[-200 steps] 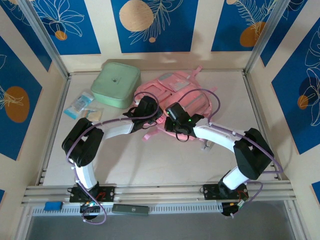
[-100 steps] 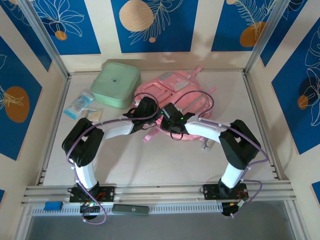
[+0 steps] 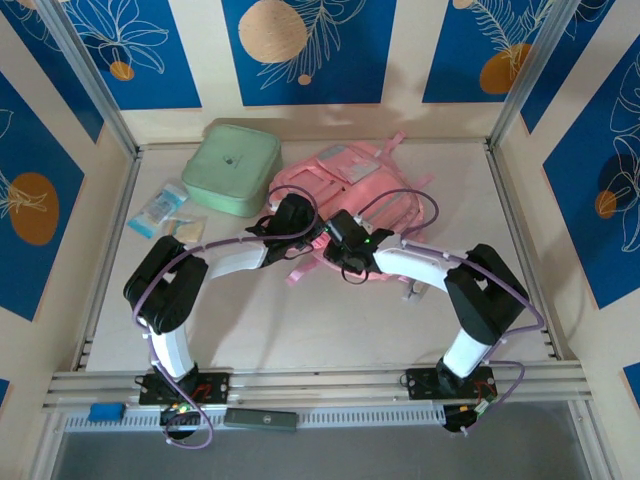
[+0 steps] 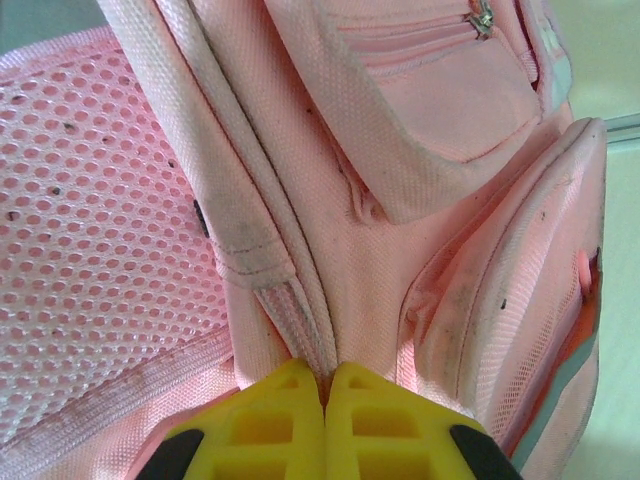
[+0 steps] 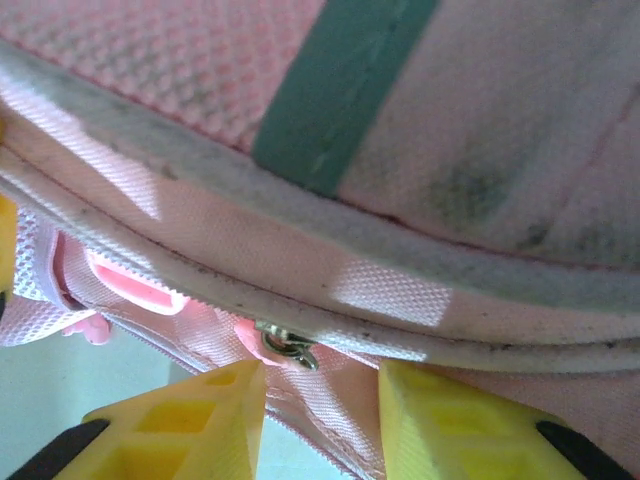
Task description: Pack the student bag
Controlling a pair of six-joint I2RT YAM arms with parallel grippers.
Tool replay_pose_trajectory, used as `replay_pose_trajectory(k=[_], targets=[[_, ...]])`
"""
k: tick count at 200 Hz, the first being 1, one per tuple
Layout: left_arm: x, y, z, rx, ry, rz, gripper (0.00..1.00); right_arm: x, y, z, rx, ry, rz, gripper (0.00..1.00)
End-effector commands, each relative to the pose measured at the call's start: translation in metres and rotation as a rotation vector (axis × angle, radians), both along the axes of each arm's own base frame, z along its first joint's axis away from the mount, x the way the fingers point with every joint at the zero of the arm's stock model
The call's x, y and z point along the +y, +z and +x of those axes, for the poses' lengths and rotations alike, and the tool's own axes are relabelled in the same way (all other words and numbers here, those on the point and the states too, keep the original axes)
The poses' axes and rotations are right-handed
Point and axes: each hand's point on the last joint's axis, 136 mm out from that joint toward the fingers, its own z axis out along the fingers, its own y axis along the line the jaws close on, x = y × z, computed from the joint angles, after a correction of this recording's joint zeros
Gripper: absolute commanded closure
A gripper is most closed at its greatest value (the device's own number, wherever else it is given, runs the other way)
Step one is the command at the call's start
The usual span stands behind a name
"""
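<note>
Pinching the pink bag (image 3: 352, 172) at mid-desk (image 3: 330, 320), two arms meet over it.
The left gripper (image 4: 325, 378) is clenched on a seam of the bag, which lies flat just beside a mint case (image 3: 235, 165). The right gripper (image 5: 320, 388) stands released, jaws apart either side of a metal zip pull (image 5: 285, 347).

The table (image 3: 260, 325) bears the student bag (image 3: 345, 175), mint case (image 3: 237, 167) and 2 packets (image 3: 167, 212).

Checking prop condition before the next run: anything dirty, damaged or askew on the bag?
The large pink fabric backpack is soiled: grey smudges on its pale panel and white piping, dark specks on the pink mesh. No tear or spill shows.
</note>
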Motion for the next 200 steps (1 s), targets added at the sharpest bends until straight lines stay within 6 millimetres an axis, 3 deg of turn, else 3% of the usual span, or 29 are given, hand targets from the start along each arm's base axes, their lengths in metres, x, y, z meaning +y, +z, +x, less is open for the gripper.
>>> replay_pose_trajectory(k=[1,26,70,109,165,200], targets=[[-0.019,0.053,0.002,-0.12,-0.043,-0.095,1.0,0.006,-0.003,0.015,0.011,-0.033,0.037,0.65],[-0.018,0.051,0.002,-0.118,-0.043,-0.093,1.0,0.021,0.003,0.036,-0.035,0.018,0.093,0.66],[-0.017,0.05,0.002,-0.123,-0.041,-0.083,1.0,0.011,0.014,0.04,-0.062,0.014,0.061,0.76],[-0.016,0.044,0.003,-0.115,-0.035,-0.082,1.0,-0.001,0.021,0.031,-0.04,0.04,0.012,0.87],[-0.003,0.045,0.009,-0.121,-0.007,-0.051,1.0,-0.021,0.017,0.003,0.024,0.076,-0.04,0.93],[0.004,0.044,0.011,-0.123,0.008,-0.056,1.0,-0.028,0.026,-0.006,0.028,0.157,-0.11,0.95]])
